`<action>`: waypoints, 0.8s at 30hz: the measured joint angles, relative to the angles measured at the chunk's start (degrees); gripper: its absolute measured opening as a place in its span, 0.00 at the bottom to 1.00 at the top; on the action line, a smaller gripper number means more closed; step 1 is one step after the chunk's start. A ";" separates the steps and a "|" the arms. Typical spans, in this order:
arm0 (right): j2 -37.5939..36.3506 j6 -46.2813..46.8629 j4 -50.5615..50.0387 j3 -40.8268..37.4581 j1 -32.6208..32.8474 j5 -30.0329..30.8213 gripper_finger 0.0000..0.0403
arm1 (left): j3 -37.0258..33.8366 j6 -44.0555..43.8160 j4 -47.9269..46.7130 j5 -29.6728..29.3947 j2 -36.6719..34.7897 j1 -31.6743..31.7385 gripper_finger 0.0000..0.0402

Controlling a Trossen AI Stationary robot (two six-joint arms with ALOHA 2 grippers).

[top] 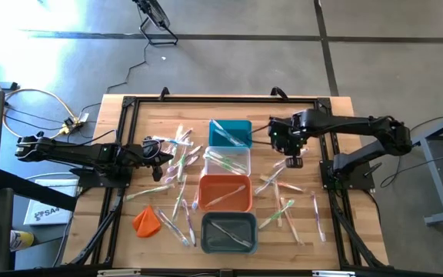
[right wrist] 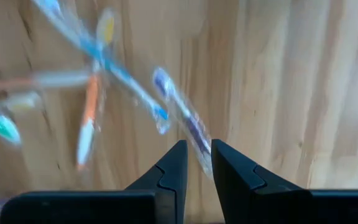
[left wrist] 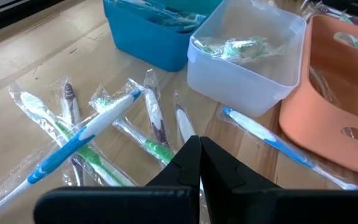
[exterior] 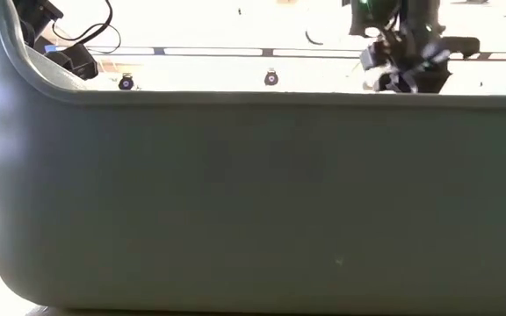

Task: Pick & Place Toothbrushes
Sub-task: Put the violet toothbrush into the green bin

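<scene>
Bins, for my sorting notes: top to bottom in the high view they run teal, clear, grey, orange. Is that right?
Not quite. The high view shows the teal bin at the top, then the clear bin, then the orange bin, with the grey bin last. Orange and grey are swapped in your list.

Toothbrushes (top: 177,165) left, right of bins (top: 225,192)
</scene>
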 joint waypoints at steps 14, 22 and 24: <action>0.02 -3.83 9.26 -14.84 0.01 1.58 0.16 | 0.00 -0.01 -0.07 0.02 0.01 0.00 0.00; 0.02 -4.29 13.92 -17.96 0.01 2.92 0.20 | 0.00 0.00 -0.09 0.04 0.00 0.02 0.00; 0.02 -4.32 15.94 -18.53 0.01 2.78 0.25 | 0.00 -0.02 -0.09 0.04 0.02 0.00 0.00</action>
